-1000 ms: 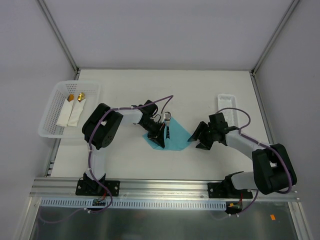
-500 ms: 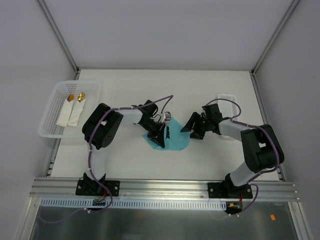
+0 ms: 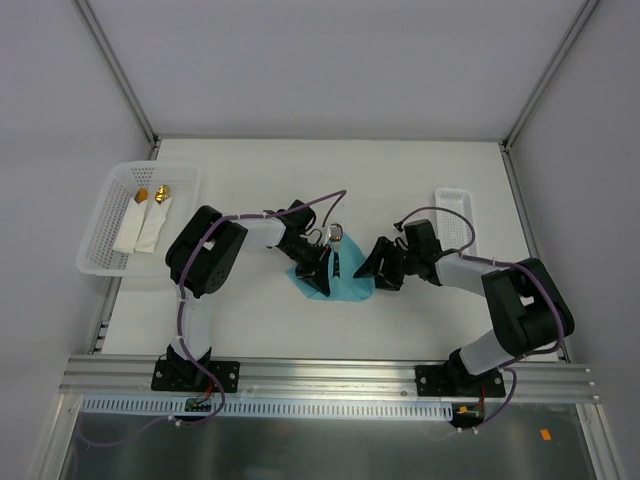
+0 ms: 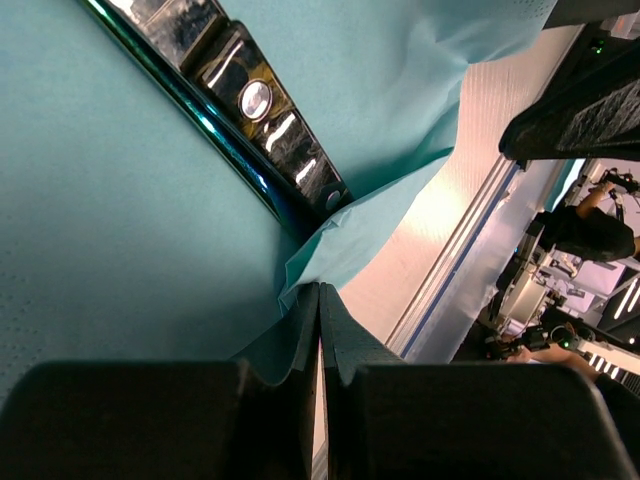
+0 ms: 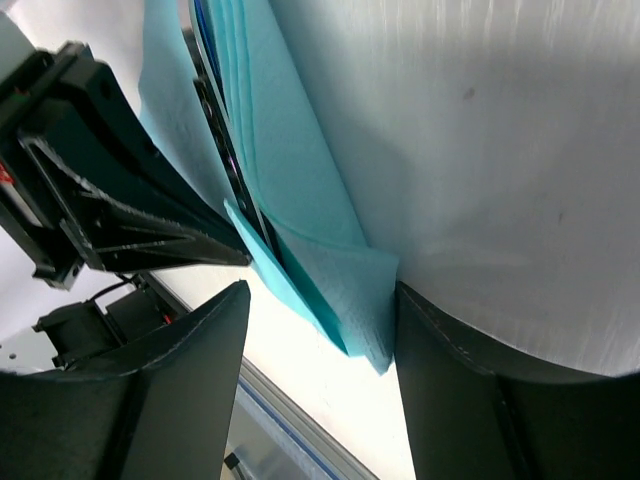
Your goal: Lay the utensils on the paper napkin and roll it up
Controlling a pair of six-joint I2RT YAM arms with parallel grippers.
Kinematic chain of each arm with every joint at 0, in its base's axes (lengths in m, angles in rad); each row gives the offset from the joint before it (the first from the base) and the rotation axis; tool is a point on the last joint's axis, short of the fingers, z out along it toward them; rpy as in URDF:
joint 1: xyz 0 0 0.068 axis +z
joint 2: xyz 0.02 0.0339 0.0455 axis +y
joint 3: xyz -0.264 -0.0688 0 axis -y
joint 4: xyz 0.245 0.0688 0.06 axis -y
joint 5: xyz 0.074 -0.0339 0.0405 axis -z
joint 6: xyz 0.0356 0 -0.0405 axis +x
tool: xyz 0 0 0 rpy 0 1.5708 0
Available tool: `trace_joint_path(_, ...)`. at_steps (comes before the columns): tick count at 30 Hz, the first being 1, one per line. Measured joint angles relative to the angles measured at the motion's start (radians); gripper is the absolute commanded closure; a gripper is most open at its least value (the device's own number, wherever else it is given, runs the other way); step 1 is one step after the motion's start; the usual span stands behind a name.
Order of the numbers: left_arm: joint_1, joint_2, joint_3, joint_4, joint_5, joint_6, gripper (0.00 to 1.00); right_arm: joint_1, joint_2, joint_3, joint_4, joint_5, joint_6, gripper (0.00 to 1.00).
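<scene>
The teal paper napkin [image 3: 345,283] lies mid-table with the utensils [image 3: 335,238] on it, their shiny heads poking past its far edge. My left gripper [image 3: 318,264] is shut on a lifted edge of the napkin [image 4: 110,220], beside a shiny utensil handle [image 4: 245,100]. My right gripper [image 3: 373,267] is open at the napkin's right corner. In the right wrist view that folded corner [image 5: 345,295] sits between its spread fingers [image 5: 190,360], touching the right one. A dark utensil handle [image 5: 222,140] shows inside the fold.
A white basket [image 3: 98,232] at the far left holds two white rolled napkins [image 3: 148,222] with gold-tipped utensils. A narrow white tray [image 3: 457,205] stands at the right, behind my right arm. Frame posts rise at the back corners.
My right gripper has moved left from off the napkin to its right corner, which now sits between the open jaws. My left gripper has stayed shut on the napkin.
</scene>
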Motion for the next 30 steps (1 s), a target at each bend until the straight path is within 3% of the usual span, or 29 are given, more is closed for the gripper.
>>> trace_joint_path(17,0.0,0.0,0.0,0.0,0.0,0.0,1.0,0.004,-0.024,-0.071,0.079,-0.038,0.035,0.41)
trace_joint_path(24,0.001,0.0,0.0,0.0,0.0,0.0,1.0,-0.023,-0.024,-0.084,0.097,-0.069,0.053,0.32)
trace_joint_path(30,0.001,0.0,0.0,0.0,0.0,0.0,1.0,-0.034,-0.023,-0.097,0.115,-0.098,0.053,0.31)
